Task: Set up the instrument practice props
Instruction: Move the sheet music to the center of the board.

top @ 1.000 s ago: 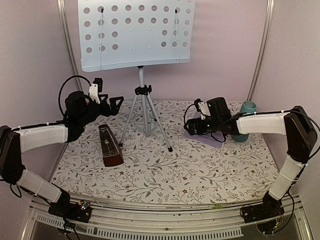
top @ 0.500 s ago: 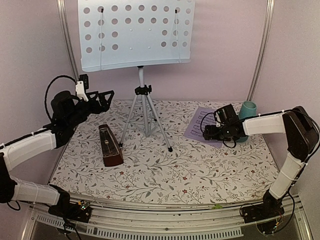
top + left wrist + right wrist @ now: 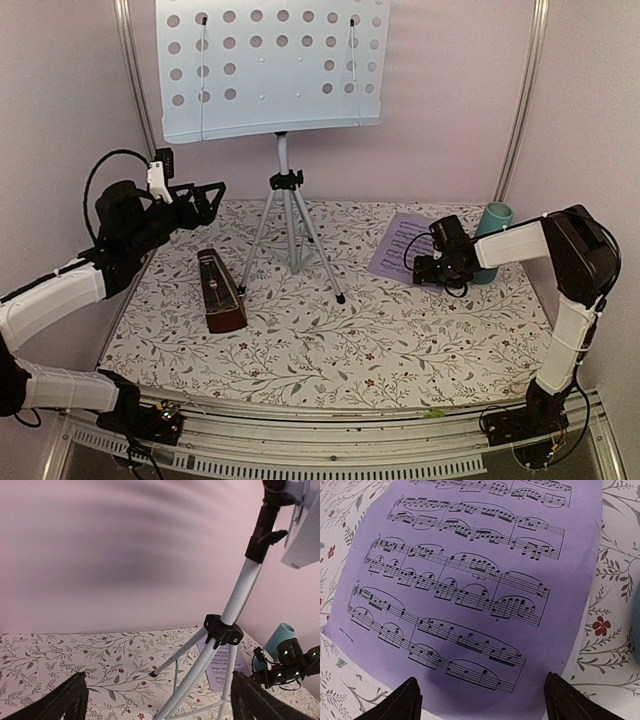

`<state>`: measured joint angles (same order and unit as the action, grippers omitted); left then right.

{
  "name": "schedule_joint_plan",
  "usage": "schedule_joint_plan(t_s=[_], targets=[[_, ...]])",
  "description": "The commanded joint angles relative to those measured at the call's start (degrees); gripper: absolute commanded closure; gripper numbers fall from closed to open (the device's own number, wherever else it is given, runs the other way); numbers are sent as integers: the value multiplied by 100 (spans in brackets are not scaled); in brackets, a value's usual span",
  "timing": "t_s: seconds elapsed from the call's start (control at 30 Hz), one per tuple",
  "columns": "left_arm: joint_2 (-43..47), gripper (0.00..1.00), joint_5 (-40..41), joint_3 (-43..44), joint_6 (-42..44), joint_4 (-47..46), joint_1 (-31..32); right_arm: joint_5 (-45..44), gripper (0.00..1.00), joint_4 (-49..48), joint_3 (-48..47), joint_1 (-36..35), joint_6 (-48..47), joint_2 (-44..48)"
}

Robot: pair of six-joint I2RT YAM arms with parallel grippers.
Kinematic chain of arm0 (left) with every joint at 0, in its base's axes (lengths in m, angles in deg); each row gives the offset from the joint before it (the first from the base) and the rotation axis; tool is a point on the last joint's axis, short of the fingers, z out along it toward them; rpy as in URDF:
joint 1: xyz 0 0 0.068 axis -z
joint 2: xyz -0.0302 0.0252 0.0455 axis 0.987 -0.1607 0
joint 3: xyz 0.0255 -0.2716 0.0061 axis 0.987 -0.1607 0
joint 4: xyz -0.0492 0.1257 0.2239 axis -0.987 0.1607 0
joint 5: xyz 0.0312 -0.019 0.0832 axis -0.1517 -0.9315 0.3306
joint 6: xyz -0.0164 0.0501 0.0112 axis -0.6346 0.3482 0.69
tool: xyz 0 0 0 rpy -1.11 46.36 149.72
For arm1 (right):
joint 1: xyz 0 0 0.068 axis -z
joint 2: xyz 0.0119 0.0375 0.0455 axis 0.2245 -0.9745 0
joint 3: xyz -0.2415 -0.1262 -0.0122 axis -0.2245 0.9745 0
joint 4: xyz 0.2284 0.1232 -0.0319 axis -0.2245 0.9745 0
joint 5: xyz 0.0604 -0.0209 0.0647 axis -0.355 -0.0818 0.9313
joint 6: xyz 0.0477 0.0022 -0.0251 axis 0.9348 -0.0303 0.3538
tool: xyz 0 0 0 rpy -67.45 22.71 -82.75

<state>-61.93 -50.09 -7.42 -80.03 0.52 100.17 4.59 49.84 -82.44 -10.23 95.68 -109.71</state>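
Evidently little is finished: the music stand (image 3: 270, 70) is upright at the far middle of the desk (image 3: 400, 350), and the metronome (image 3: 220, 293) stands near its left leg. The sheet music (image 3: 470, 570) lies flat at the far right, beside the teal cup (image 3: 495, 218), not on the stand. The right jaws are spread low over the page's edge; the left jaws, also spread, hang empty left of the stand.

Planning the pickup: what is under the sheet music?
The sheet music lies flat on the floral tablecloth, which shows around its edges. Whether more pages lie beneath is hidden.
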Motion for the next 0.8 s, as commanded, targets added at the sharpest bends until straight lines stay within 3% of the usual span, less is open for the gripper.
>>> schedule_joint_plan(t_s=[0.0, 0.43, 0.77], targets=[[209, 1, -73, 175, 44, 136, -50, -294, 15, 331, -269, -59, -63, -269], [575, 1, -249, 51, -108, 302, -46, -685, 27, 1448, -58, -1037, 3, -164], [980, 1, -493, -79, -279, 406, -26, -33, 30, 1459, 1273, -1267, 846, 1612]])
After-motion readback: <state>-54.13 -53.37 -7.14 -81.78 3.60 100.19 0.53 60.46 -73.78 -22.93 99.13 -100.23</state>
